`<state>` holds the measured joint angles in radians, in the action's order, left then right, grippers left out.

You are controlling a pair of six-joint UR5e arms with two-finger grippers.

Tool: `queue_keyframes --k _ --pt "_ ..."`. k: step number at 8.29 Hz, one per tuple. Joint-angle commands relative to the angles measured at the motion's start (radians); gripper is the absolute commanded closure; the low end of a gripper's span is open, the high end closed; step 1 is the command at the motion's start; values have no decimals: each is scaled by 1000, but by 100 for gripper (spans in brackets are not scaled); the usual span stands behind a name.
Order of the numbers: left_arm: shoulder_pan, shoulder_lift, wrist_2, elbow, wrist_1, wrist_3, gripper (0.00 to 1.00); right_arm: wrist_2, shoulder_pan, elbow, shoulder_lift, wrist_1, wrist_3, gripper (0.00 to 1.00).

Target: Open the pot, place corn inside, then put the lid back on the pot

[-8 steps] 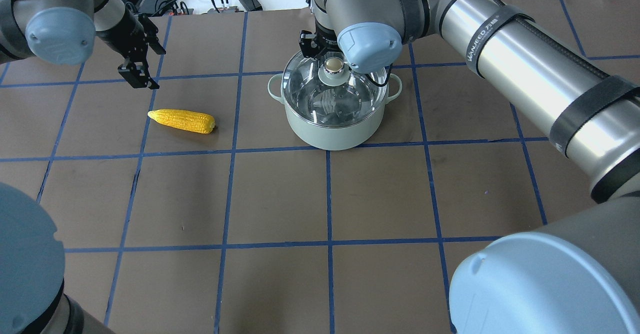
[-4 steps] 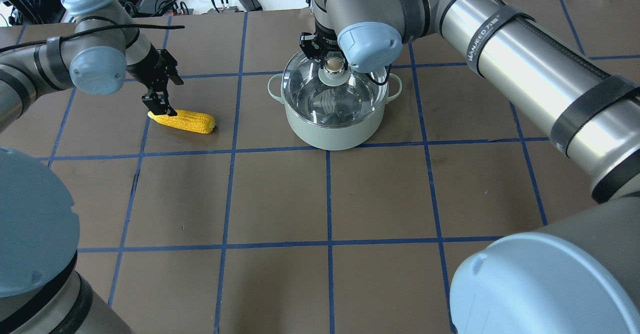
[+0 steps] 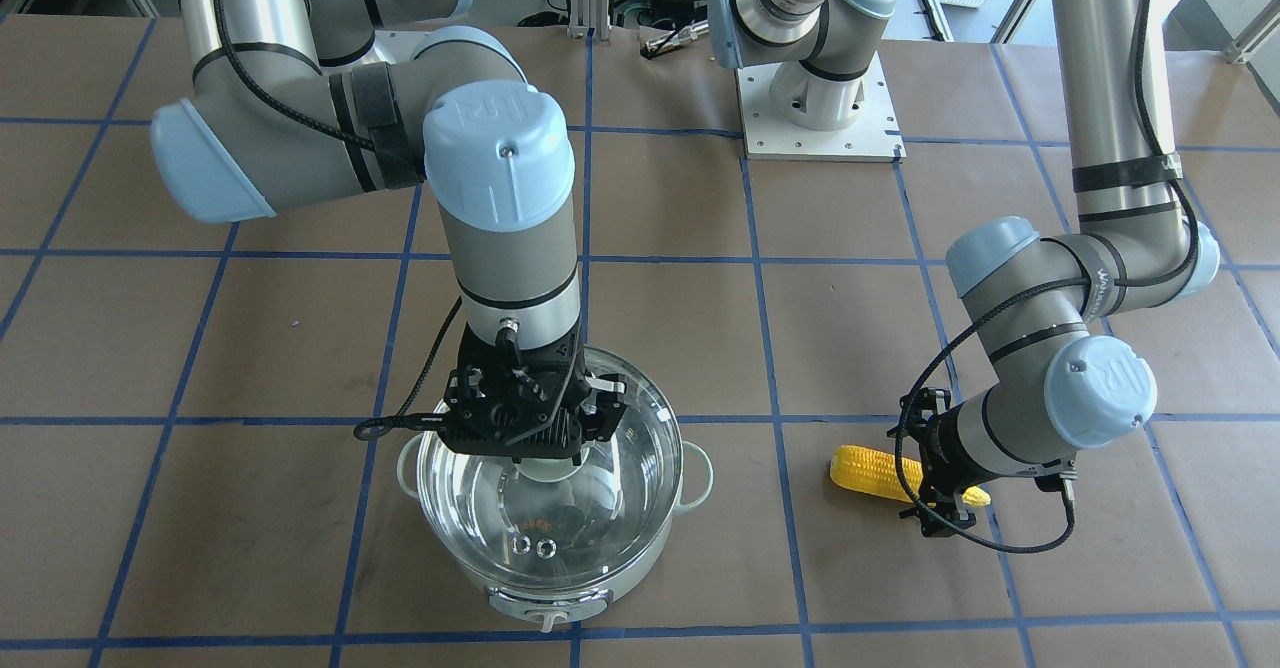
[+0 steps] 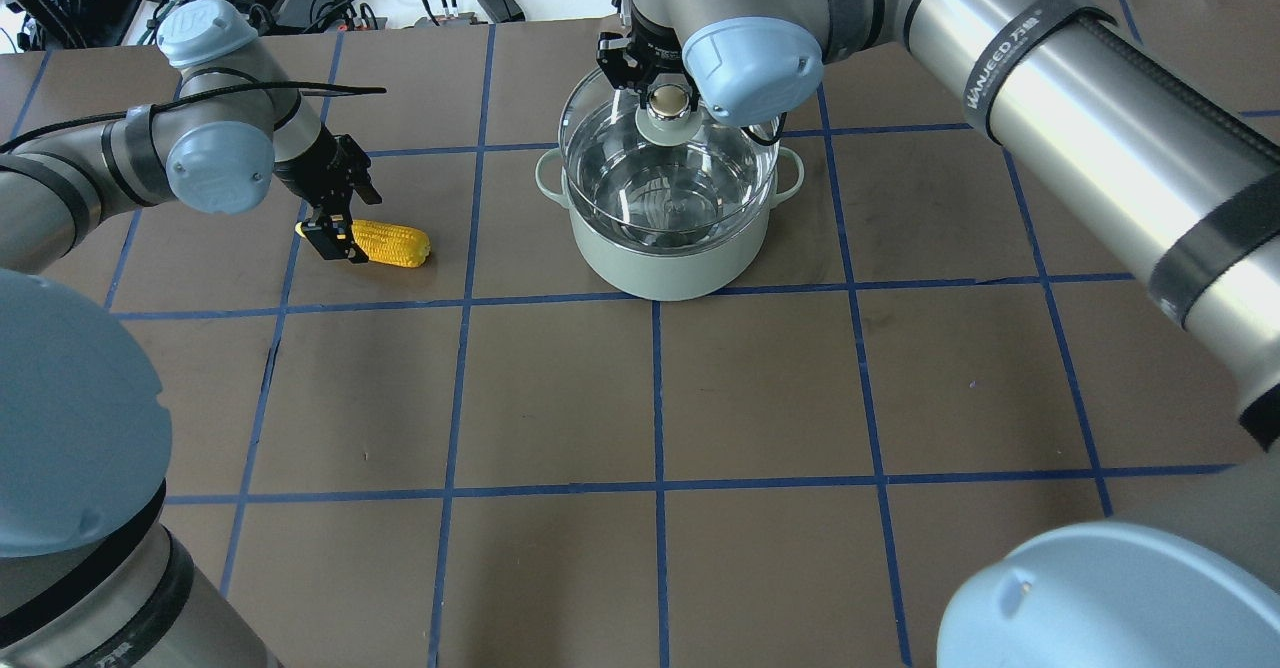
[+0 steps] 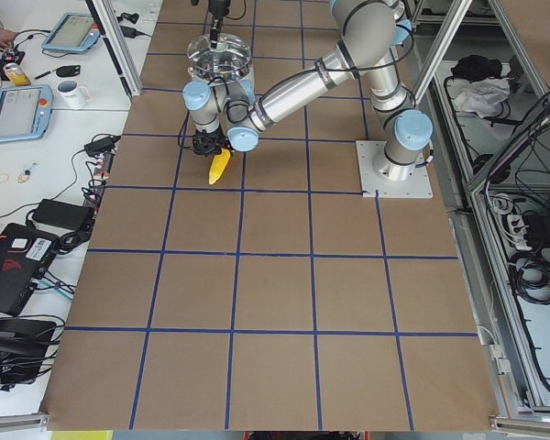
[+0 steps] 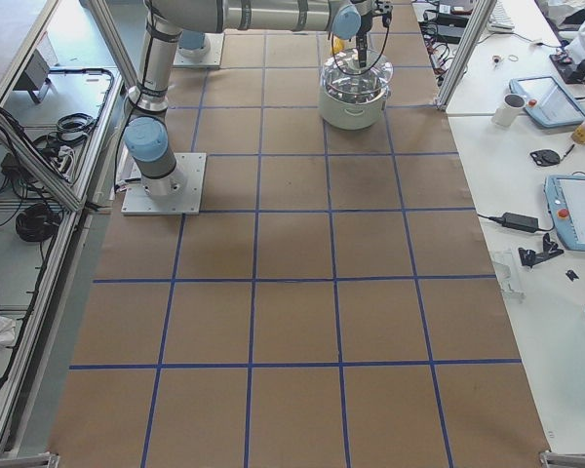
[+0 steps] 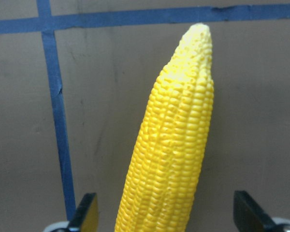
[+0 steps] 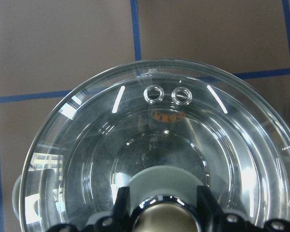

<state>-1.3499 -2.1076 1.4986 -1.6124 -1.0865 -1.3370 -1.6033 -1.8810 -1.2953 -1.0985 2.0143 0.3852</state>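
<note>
Right pincer [image 4: 668,90] closed on beige knob [image 4: 670,102] of lid [image 4: 610,163] — glass dome level, raised just clear of pot [image 4: 665,266], directly over it. Pot upright on bench [image 4: 760,388], steel inside visible through glass. Corn [image 4: 392,244] flat on bench, well to pot's left. Left pincer [image 7: 166,215] low over cob — fingers [image 7: 87,213] spread wide either side, gaps showing, gripping nothing.
</note>
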Motion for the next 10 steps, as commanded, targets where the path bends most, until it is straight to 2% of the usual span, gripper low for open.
queue_keyframes --k 1,2,3,5,7,9,10 --pt "0 -15 2 -1 2 -2 0 6 19 -16 -142 -110 -32 68" --pt "0 -17 5 -1 0 -5 3 -6 31 -27 -211 -170 -122 68" --pt "0 -17 5 -3 -3 -5 20 2 75 -59 -281 -248 -147 68" --pt "0 -18 5 -4 -4 -8 66 49 175 -129 -424 -363 -236 67" --pt "-2 -25 5 -3 -10 -27 100 51 235 -137 -498 -515 -262 69" --pt "-2 0 6 -1 -13 -66 100 40 244 -139 -501 -537 -330 69" --pt "-2 23 67 8 -57 -111 100 37 246 -137 -504 -534 -360 69"
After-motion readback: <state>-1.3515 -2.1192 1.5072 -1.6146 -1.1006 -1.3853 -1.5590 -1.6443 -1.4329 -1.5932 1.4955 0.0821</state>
